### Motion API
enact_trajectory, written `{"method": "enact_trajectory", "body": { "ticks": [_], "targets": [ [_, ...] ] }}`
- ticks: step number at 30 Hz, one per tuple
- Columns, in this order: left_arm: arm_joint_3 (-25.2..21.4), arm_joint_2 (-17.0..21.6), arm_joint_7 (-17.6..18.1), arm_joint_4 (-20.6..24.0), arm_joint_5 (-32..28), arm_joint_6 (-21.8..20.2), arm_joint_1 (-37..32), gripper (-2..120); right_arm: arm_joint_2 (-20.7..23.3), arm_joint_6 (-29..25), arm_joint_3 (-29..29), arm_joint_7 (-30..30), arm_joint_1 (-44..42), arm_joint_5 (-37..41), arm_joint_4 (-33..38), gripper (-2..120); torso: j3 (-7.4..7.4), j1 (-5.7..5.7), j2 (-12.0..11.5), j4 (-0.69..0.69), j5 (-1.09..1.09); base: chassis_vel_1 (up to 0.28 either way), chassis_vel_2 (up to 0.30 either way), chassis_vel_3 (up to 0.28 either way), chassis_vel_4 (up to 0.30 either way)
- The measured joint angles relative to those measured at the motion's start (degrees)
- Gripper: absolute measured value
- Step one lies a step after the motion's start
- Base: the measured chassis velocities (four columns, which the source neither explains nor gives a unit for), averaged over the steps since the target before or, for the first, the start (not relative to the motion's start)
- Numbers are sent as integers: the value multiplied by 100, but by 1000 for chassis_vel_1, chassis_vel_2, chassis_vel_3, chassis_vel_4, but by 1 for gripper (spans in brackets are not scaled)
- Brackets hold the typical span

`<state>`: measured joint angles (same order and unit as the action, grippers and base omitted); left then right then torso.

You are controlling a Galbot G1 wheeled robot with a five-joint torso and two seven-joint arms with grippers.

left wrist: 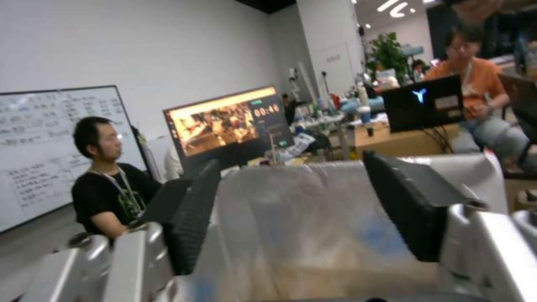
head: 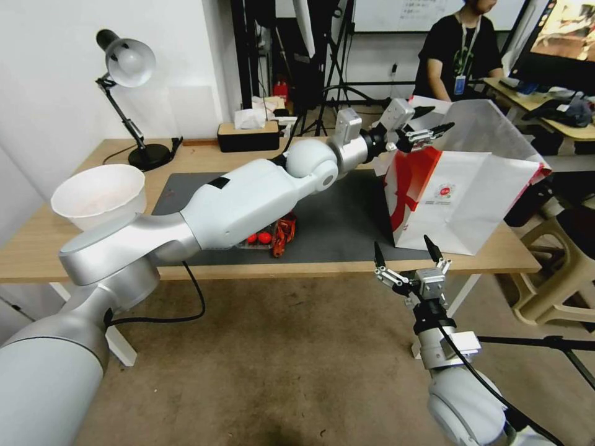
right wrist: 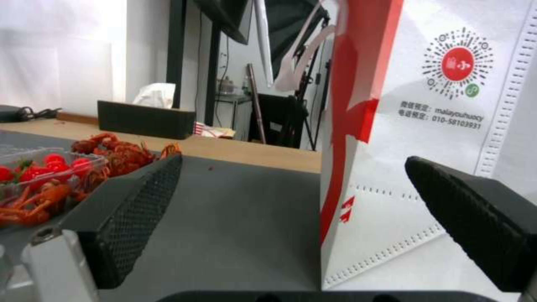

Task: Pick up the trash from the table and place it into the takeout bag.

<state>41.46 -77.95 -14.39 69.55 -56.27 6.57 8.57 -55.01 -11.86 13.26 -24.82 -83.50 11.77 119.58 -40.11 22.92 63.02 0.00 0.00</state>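
The takeout bag [head: 471, 192] stands open on the right end of the table [head: 186, 155], white front with a red logo and red side [right wrist: 358, 84]. My left arm reaches across the dark mat [head: 334, 217], and my left gripper [head: 442, 118] hovers open over the bag's mouth. Between its fingers I see only the silvery foil lining [left wrist: 296, 218]; nothing is held [left wrist: 293, 161]. Trash [head: 273, 238], a clear tray of small red balls [right wrist: 33, 176] with red crayfish beside it, lies on the mat, partly hidden under my left arm. My right gripper [head: 401, 241] waits open at the table's front edge, facing the bag [right wrist: 293, 159].
A white bowl [head: 99, 195] sits at the table's left end, with a desk lamp [head: 127, 62] and a black tissue box [head: 248, 136] along the back. A beige chair [head: 558, 272] stands right of the table. A black cable hangs from my left arm.
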Motion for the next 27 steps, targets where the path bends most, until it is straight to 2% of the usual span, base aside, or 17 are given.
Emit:
{"method": "enact_trajectory", "body": {
  "ticks": [2, 5, 6, 8, 10, 13, 14, 17, 18, 20, 22, 25, 26, 27],
  "targets": [
    [-5, -2, 1, -2, 0, 0, 0, 74, -1, -2, 1, 0, -3, 0, 1, 100, 0, 0, 0, 0, 0, 0, 0, 0, 0],
    [-41, -11, 11, -8, 0, -2, 1, 89, -3, -6, 6, 0, -16, -1, 7, 100, 0, 0, 0, -1, 0, 0, 0, 0, 0],
    [-41, -11, 11, -8, 0, -2, 1, 89, -3, -6, 6, 0, -16, -1, 7, 100, 0, 0, 0, -1, 0, 0, 0, 0, 0],
    [-206, -16, 86, 13, 5, -5, -9, 99, -5, -10, 29, -1, -24, -2, 16, 100, 0, 0, 0, -1, 0, 0, 0, 0, 0],
    [-346, 25, 138, 62, -6, -16, -25, 99, -5, -11, 29, -1, -10, -2, 16, 100, 0, 0, 0, -2, 0, 0, 0, 0, 0],
    [-809, 466, 307, 340, -74, -94, -147, 100, -5, -7, 14, -1, 22, -2, 16, 100, 1, 0, 0, -2, 0, 0, 0, 0, 0],
    [-809, 466, 307, 340, -74, -94, -147, 100, -5, -7, 14, -1, 22, -2, 16, 100, 1, 0, 0, -2, 0, 0, 0, 0, 0],
    [-1416, 1294, 423, 861, -89, -188, -558, 100, 16, -4, 4, -1, 24, 0, 18, 100, 1, 0, 0, 2, -3, 0, 0, 0, 0],
    [-1416, 1294, 423, 861, -89, -188, -558, 100, 16, -4, 4, -1, 24, 0, 18, 100, 1, 0, 0, 2, -3, 0, 0, 0, 0],
    [-1821, 1739, 521, 1217, -47, -247, -921, 100, -5, -2, -13, 0, 21, 0, 17, 100, 1, 0, 0, 1, -3, 0, 0, 0, 0],
    [-1955, 1872, 545, 1342, -16, -270, -1055, 100, -16, -2, -25, 1, 18, 0, 17, 100, 1, 0, 1, 0, -2, 0, 0, 0, 0],
    [-2501, 2563, 674, 1800, 111, -386, -1701, 100, -34, -2, -44, 8, 8, -6, 21, 100, 1, -1, 0, -2, -1, 0, 0, 0, 0],
    [-2501, 2563, 674, 1800, 111, -386, -1701, 100, -34, -2, -44, 8, 8, -6, 21, 100, 1, -1, 0, -2, -1, 0, 0, 0, 0],
    [-2750, 2866, 681, 1942, 169, -395, -2020, 100, -30, -2, -44, 11, 5, -8, 40, 100, 1, -1, 1, 2, -3, 0, 0, 0, 0]
  ]
}}
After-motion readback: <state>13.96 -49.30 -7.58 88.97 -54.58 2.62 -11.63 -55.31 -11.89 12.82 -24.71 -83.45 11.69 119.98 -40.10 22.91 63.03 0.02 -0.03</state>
